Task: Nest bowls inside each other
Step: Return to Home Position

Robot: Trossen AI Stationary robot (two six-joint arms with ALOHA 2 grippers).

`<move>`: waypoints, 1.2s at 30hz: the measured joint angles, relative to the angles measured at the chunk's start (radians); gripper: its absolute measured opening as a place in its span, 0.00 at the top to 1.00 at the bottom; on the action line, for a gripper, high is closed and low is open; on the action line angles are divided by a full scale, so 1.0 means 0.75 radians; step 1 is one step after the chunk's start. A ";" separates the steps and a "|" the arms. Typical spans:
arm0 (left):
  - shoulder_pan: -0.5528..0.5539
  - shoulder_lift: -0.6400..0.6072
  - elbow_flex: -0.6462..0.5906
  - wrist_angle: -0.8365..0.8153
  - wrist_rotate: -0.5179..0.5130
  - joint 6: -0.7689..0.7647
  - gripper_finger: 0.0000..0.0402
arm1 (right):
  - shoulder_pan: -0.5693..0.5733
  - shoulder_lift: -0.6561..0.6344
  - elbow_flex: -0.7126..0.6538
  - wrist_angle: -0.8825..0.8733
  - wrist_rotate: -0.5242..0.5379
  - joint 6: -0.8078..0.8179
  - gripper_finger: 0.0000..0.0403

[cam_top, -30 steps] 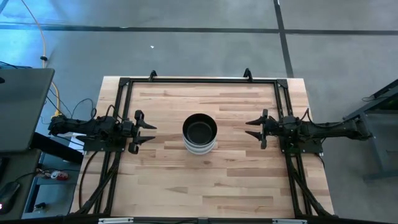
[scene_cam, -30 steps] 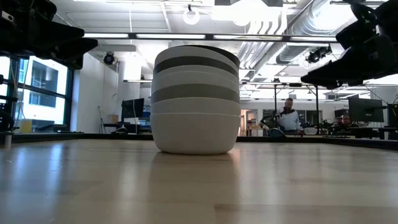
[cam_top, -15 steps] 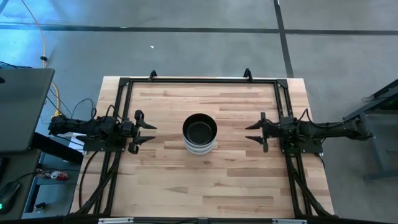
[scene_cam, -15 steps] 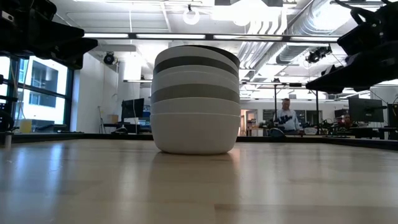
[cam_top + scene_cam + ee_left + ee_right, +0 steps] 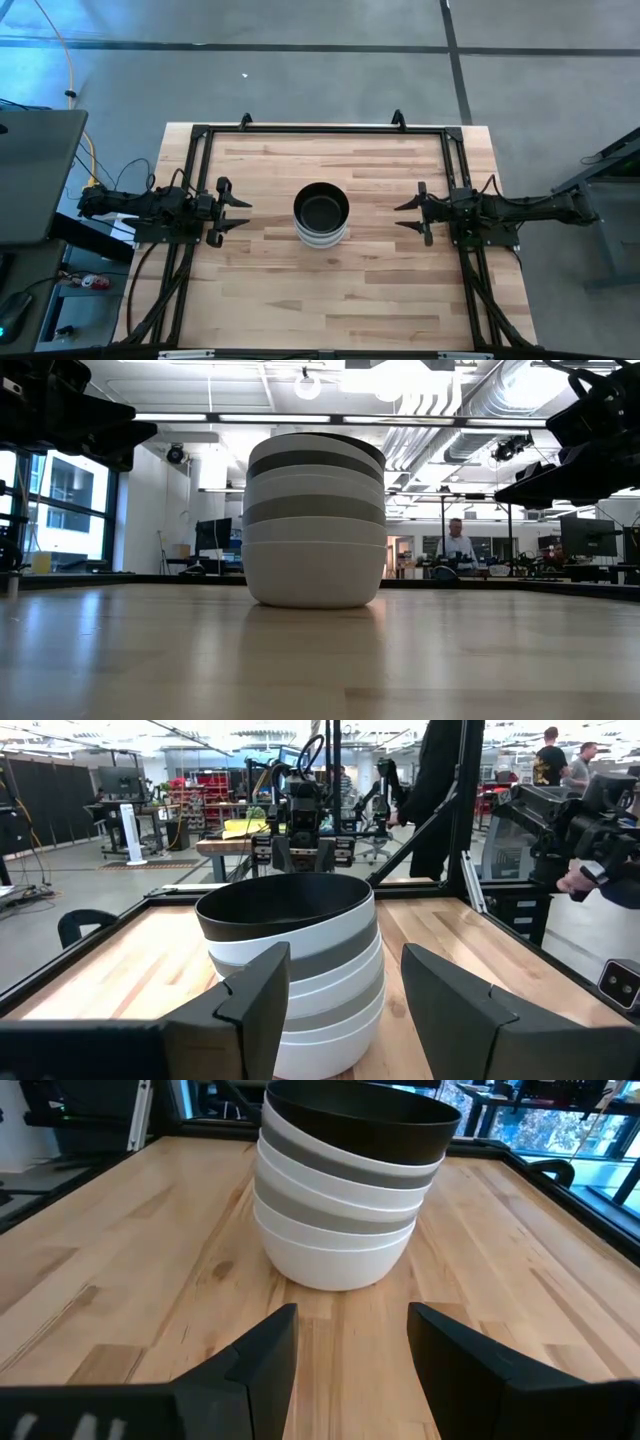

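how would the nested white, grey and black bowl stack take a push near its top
Likely rocks or tips: the stack stands tall on a rounded white bottom bowl. The black top bowl sits tilted, so it may shift first.

One stack (image 5: 321, 213) stands on one table (image 5: 270, 290). Counted by the rims, it has one black bowl (image 5: 360, 1120) on top, with two grey bowls (image 5: 315, 464) and at least four white bowls (image 5: 315, 575) showing below. Two grippers flank it, the left gripper (image 5: 246, 213) and the right gripper (image 5: 401, 215).
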 joint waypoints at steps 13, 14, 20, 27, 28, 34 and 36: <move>0.000 0.000 0.000 0.000 0.000 0.000 0.55 | 0.000 0.000 0.000 0.038 0.000 0.029 0.55; 0.000 0.000 0.000 0.000 0.001 0.000 0.55 | 0.000 0.001 0.000 0.053 0.000 0.034 0.55; 0.000 0.000 0.000 0.000 0.000 0.000 0.55 | 0.000 0.001 0.000 0.087 0.000 0.035 0.55; 0.000 0.000 0.000 0.000 0.000 0.000 0.55 | 0.000 0.000 0.000 0.035 0.001 0.035 0.55; 0.000 0.000 0.000 0.000 0.000 0.000 0.55 | 0.000 0.001 0.000 0.027 0.001 0.035 0.55; 0.000 0.000 0.000 0.000 0.000 0.000 0.55 | 0.000 0.001 0.000 0.006 0.001 0.060 0.55; 0.000 0.000 0.000 0.000 0.000 0.000 0.55 | 0.000 0.001 0.000 0.006 0.001 0.060 0.55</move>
